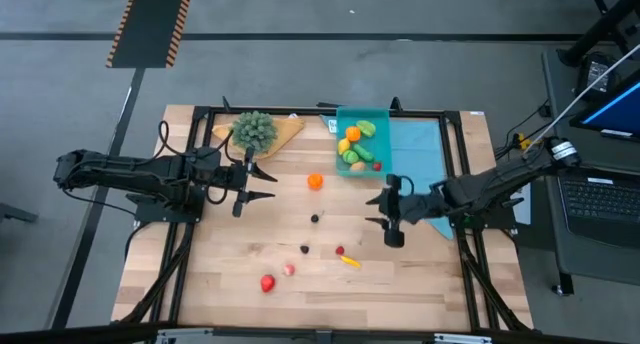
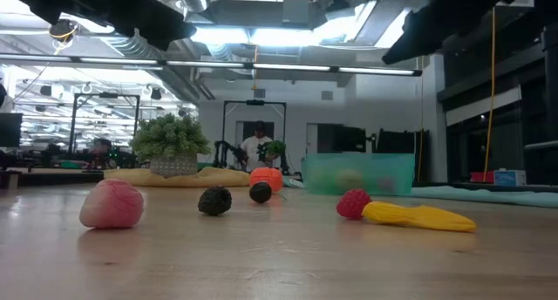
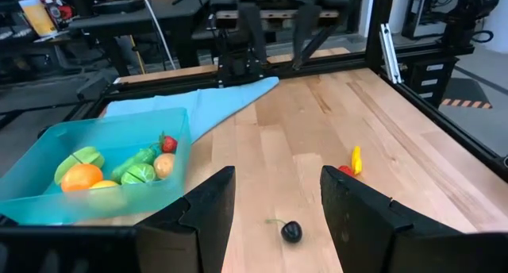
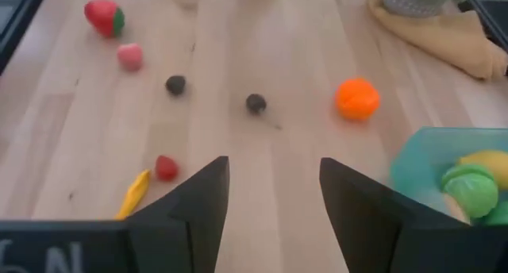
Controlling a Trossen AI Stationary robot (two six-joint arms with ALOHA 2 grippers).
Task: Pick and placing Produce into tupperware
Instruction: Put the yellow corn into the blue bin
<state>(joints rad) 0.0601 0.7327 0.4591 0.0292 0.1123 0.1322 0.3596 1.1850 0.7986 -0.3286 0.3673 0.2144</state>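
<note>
The tupperware point(image 1: 362, 144) is a translucent teal box with low walls, and it stands at the far edge of the wooden table point(image 1: 300, 284), partly on a light-blue cloth point(image 1: 420, 149). From above one sees in it an orange piece, green pieces and a yellow one. The left wrist view shows more clearly what the high view also gives: a small red piece point(image 3: 167, 143) lies against the inner wall, beside a green lettuce-like piece point(image 3: 140, 174).

The low view shows the tupperware point(image 2: 358, 173) only as a pale green wall, but it gives the shape of the loose produce: a pink rounded piece point(image 2: 112, 204), a red raspberry point(image 2: 352, 203) touching a yellow pepper point(image 2: 418, 216), and two dark berries point(image 2: 214, 201).

An orange fruit point(image 1: 315, 181) lies on the table just in front of the tupperware, towards the plant point(image 1: 254, 130). A red strawberry point(image 1: 268, 283) lies well away from the tupperware, near the front.

The left gripper point(image 1: 262, 183) hovers near the plant, to the left of the tupperware, its fingers point(image 3: 208, 217) apart and empty. The right gripper point(image 1: 378, 209) is in front of the tupperware, its fingers point(image 4: 198, 201) also apart, holding nothing.
</note>
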